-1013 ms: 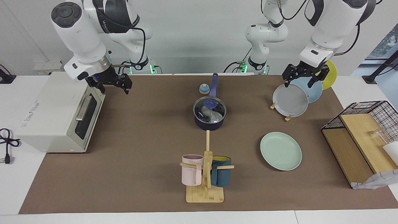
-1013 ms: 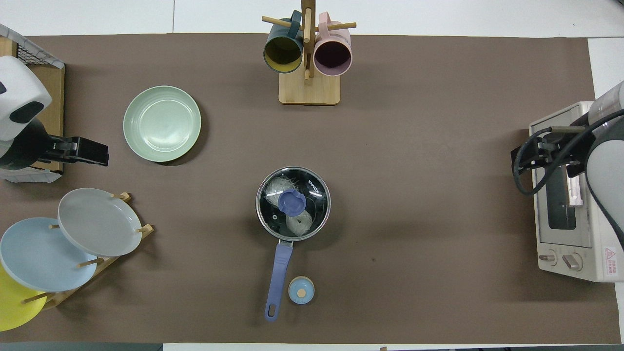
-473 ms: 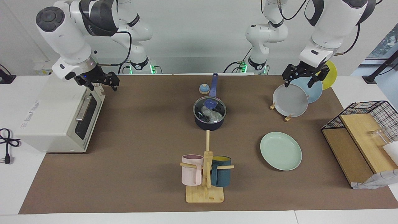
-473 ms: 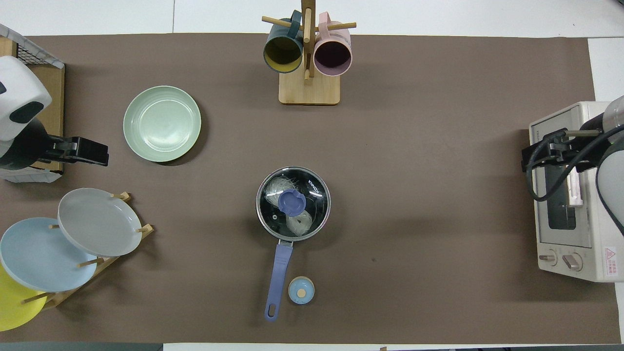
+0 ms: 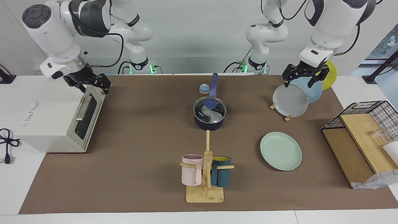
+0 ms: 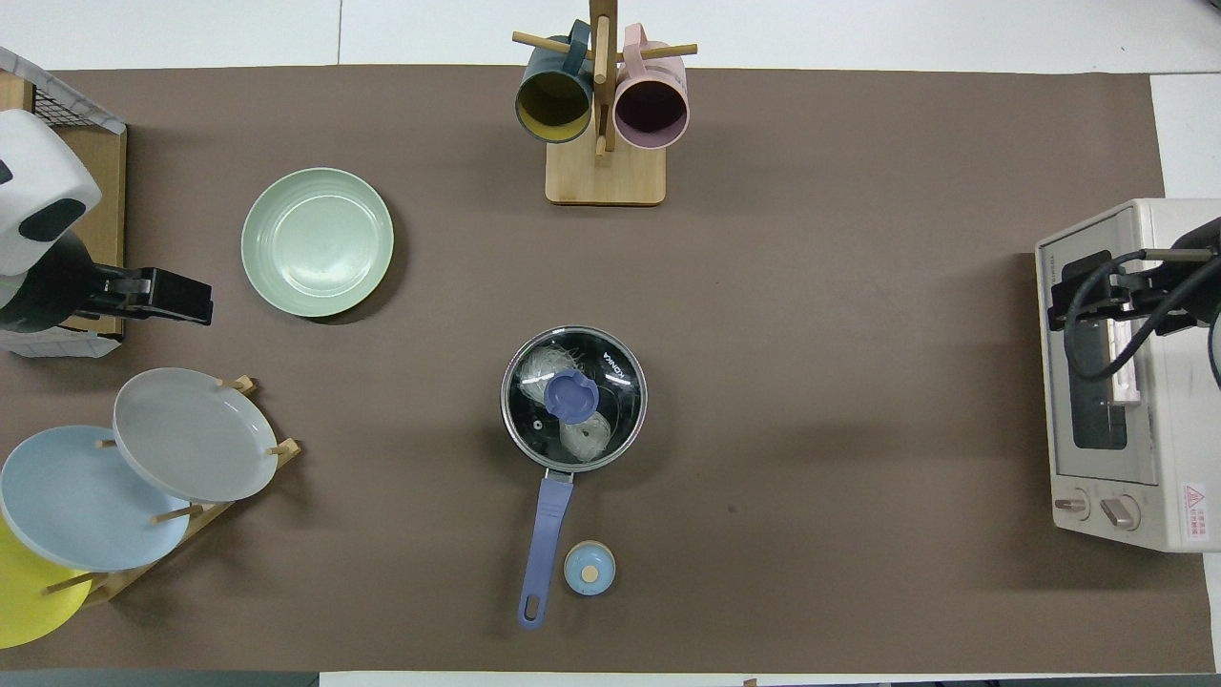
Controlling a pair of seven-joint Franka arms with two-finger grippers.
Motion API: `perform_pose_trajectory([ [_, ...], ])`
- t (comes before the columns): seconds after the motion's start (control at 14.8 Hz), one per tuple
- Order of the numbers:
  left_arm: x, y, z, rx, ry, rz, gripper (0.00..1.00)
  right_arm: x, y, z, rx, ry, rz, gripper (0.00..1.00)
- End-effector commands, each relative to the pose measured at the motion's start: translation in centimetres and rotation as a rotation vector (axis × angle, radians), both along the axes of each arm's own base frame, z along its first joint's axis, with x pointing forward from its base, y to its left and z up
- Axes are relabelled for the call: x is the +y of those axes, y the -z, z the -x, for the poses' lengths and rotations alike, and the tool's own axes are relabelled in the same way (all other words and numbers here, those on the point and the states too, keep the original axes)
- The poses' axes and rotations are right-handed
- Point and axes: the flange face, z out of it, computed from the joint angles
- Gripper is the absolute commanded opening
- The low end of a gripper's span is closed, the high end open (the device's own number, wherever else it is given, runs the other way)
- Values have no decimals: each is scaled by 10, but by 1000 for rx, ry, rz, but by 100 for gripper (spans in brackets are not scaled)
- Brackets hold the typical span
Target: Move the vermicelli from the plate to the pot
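Both bundles of vermicelli (image 5: pixel 210 114) lie inside the pot (image 5: pixel 209 118), under its glass lid (image 5: pixel 209 108); the plate (image 5: pixel 280 151) is bare, so the transfer reads as complete and no grasp appears to remain. Facing view, all places referred to the pot: the plate sits farther from the robots, toward the left arm's end of the desk; the pot's handle (image 5: pixel 214 84) runs straight toward the robots. The left pincer (image 5: pixel 304 77) hangs over the plate rack (image 5: pixel 295 96), fingers spread wide, holding nothing. The right pincer (image 5: pixel 88 82) is over the toaster oven (image 5: pixel 59 118), fingers apart, empty. Overhead view: vermicelli (image 6: pixel 572 401) shows through the lid in the pot (image 6: pixel 573 398); the plate (image 6: pixel 317 241) is empty. The left pincer (image 6: pixel 162 296) is just beside the plate and is judged the arm nearer to it; the right pincer (image 6: pixel 1097 296) stands well apart.
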Motion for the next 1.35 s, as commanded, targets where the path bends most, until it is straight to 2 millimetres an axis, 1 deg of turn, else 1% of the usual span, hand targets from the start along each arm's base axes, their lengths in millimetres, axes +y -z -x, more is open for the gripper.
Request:
perform_pose_trajectory([
  [0.0,4,-2,7,-4,-11,-11,100,-8,-1,3,-12,-20,1,100],
  [0.27,4,-2,7,-6,-12,-11,100,-7,-6,2,-13,-30,-5,100],
  [0.41,4,-2,7,-6,-11,-11,100,-7,-16,1,-18,-32,-3,100],
  [0.61,4,-2,7,-6,-12,-11,100,-7,-12,1,-16,-47,-8,100],
  [1.28,4,-2,7,-6,-11,-11,100,-3,-18,-2,-36,-72,-10,100],
])
